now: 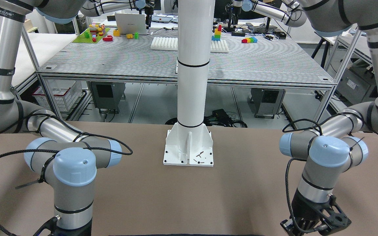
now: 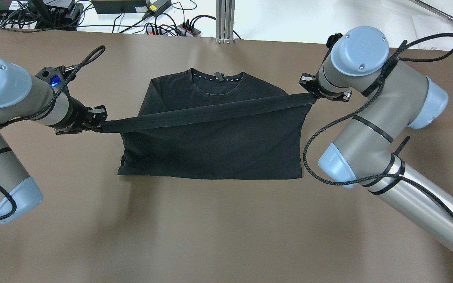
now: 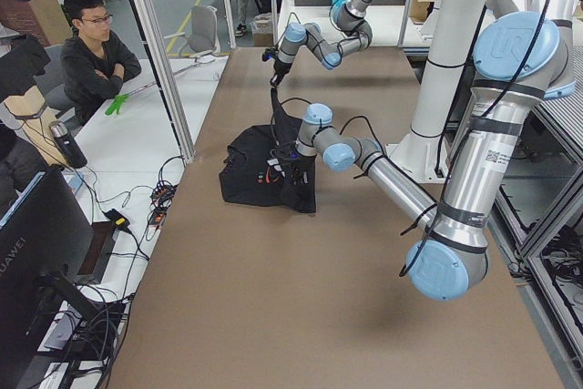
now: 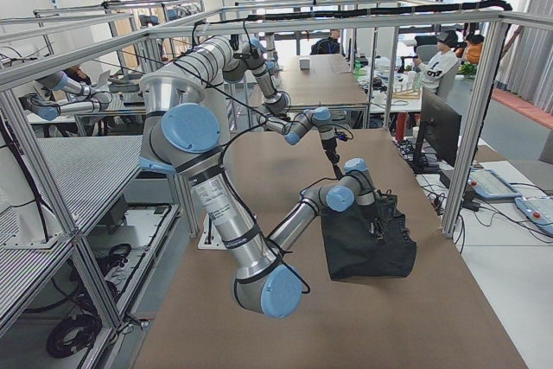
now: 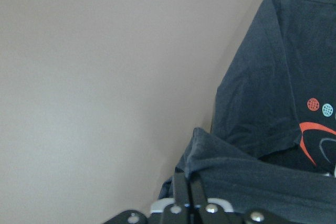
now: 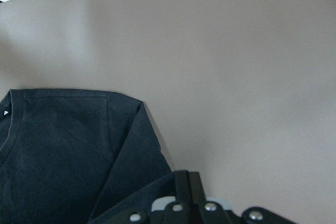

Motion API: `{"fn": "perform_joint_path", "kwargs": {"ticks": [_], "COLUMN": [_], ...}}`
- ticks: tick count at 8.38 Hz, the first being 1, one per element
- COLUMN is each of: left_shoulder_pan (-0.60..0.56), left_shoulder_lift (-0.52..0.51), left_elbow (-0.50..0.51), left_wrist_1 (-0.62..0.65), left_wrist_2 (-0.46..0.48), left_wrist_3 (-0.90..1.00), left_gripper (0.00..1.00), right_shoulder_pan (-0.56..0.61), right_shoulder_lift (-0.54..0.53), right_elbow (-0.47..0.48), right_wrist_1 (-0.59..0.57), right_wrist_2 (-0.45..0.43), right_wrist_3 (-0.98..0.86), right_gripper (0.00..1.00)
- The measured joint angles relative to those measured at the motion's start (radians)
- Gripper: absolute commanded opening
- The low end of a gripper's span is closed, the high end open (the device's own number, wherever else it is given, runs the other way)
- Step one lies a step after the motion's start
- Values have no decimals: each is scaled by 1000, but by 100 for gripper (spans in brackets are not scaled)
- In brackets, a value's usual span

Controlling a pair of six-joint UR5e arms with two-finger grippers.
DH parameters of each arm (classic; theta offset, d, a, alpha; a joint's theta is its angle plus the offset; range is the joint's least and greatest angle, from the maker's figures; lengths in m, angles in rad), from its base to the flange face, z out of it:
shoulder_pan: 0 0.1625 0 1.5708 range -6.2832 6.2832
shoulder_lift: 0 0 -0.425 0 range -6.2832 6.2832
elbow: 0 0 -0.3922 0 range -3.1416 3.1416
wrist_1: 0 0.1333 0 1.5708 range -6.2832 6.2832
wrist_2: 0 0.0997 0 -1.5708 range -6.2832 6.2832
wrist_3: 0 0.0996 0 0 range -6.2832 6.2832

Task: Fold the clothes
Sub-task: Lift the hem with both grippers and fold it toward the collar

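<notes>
A black T-shirt [image 2: 210, 141] lies on the brown table, collar toward the far edge with small white dots along the neckline [image 2: 216, 79]. Its lower part is lifted as a taut band [image 2: 207, 112] stretched between both grippers. My left gripper [image 2: 100, 122] is shut on the band's left end. My right gripper [image 2: 312, 93] is shut on its right end. The left wrist view shows shut fingers [image 5: 184, 198] pinching dark fabric [image 5: 247, 177], with a red print on the shirt below. The right wrist view shows shut fingers [image 6: 184, 190] on the shirt [image 6: 63, 145].
The white post and its base [image 1: 189, 150] stand mid-table on the robot's side. Cables and power strips [image 2: 163, 23] lie past the table's far edge. A person [image 3: 96, 52] sits beyond the table's far side. Brown tabletop [image 2: 210, 228] stretches around the shirt.
</notes>
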Motion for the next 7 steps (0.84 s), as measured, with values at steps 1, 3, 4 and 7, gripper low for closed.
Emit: {"fn": "perform_joint_path", "kwargs": {"ticks": [1,3,4,7], "left_shoulder_pan": [-20,-44,-49,-59], "left_shoulder_lift": [-29,-125,-178,-278], "left_elbow": [46,175,252,492], "left_wrist_1": [-2,-14,-47,-220], "left_wrist_2": [0,0,0,1], "left_wrist_3": [30,58,62,63], "left_gripper": [1,4,5,16], "right_shoulder_pan": [4,8,9,7], "right_shoulder_lift": [18,50,56,64], "right_elbow": [-53,-151,-192,-263], "right_wrist_1": [39,107,144,241], "right_wrist_2": [-2,-4,-6,-11], "right_wrist_3": [0,2,6,36], "right_gripper": [0,2,3,9]}}
